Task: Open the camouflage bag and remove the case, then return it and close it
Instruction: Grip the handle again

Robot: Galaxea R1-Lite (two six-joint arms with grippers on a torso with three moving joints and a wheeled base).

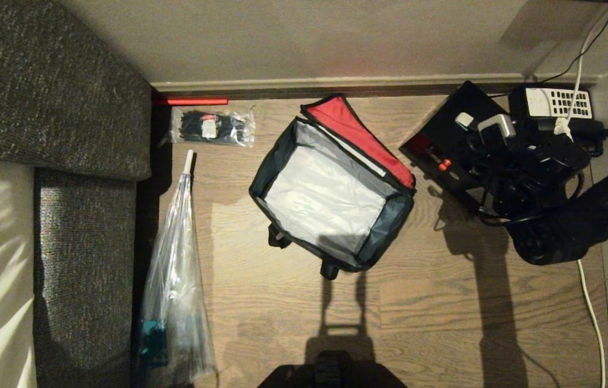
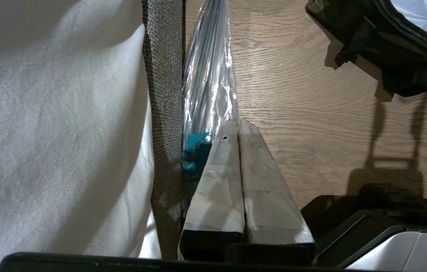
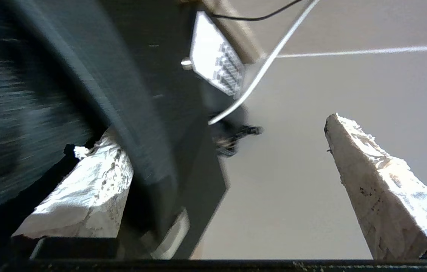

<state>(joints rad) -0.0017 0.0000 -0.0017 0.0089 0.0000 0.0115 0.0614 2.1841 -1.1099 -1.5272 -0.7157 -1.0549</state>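
The camouflage bag [image 1: 330, 199] lies open and empty on the floor; the case [image 1: 446, 143] sits beside it under the wide-open, empty right hand [image 1: 489, 126], where a careless regrasp could snag nearby cables.

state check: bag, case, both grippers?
camouflage bag: open, red-lined lid folded back, grey interior empty
case: out of the bag, on the floor to its right
right gripper: fingers wide apart at the case, gripping nothing
left gripper: fingers together, holding nothing, beside the sofa
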